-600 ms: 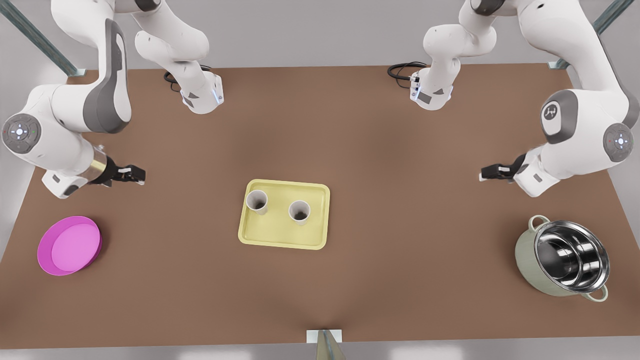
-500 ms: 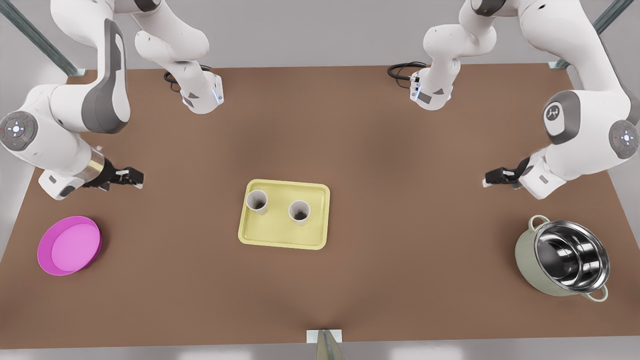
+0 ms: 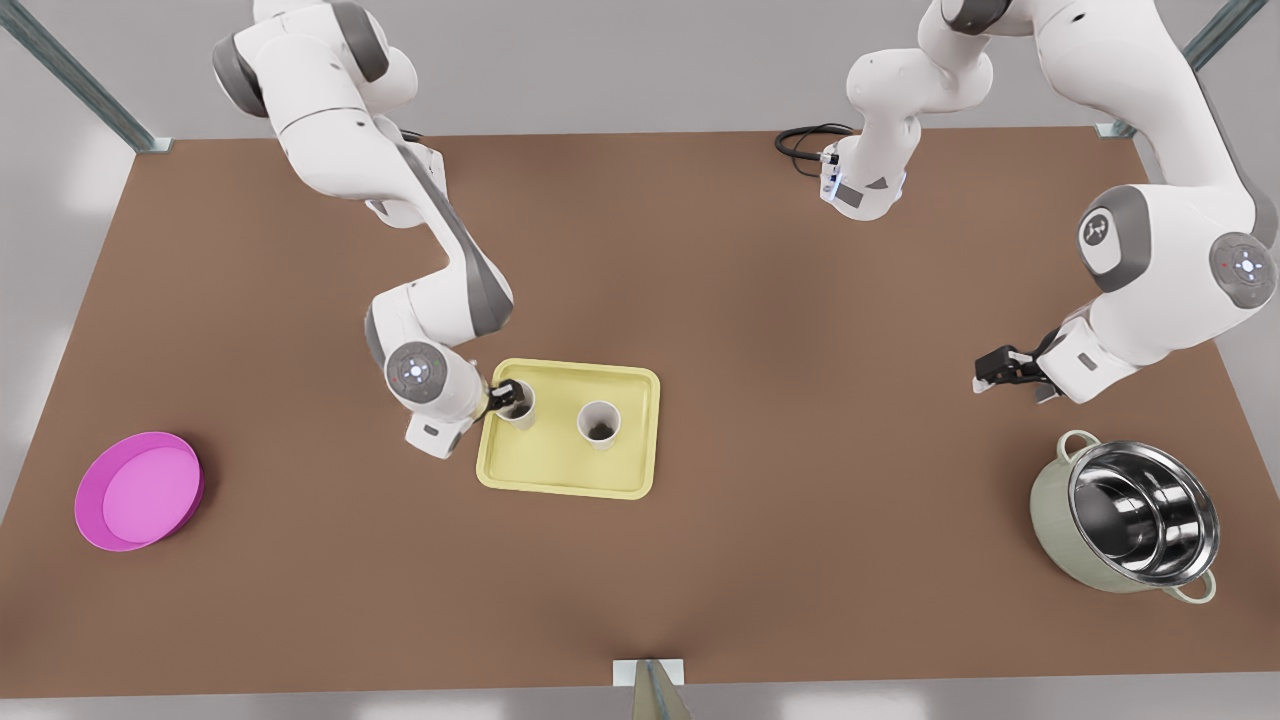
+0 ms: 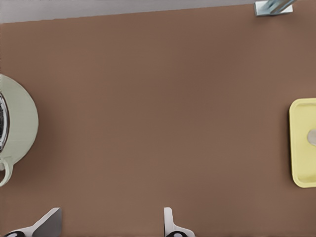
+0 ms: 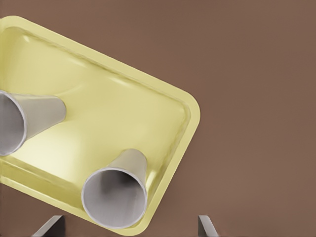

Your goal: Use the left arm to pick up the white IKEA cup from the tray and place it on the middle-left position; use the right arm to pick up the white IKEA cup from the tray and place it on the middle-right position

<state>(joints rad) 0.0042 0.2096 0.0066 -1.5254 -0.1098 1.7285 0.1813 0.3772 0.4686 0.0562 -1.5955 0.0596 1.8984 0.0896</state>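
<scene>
**Booth:** Where is your right claw?

**Arm:** My right claw is down at the pale yellow tray, in the tray's far corner on the front view's left. It is right up against the first white cup. The fingers are spread wide, and in my right wrist view the cup's rim sits between them. I cannot tell if either finger touches it.

**Booth:** What does that cup look like?

**Arm:** It is plain white with no handle, tapered, widest at the open rim and narrow at the base. It stands upright, and the inside is shaded grey. The second white cup looks the same and is upright too. It stands apart from the first, nearer the tray's middle. The tray itself is rectangular with rounded corners and a low raised rim, and it sits mid-table on the brown tabletop.

**Booth:** And the left claw?

**Arm:** My left claw waits well away on the front view's right, above bare table with its fingers apart and nothing between them. The green pot with the steel lining stands near it. A magenta plate lies far over on the front view's left.
</scene>
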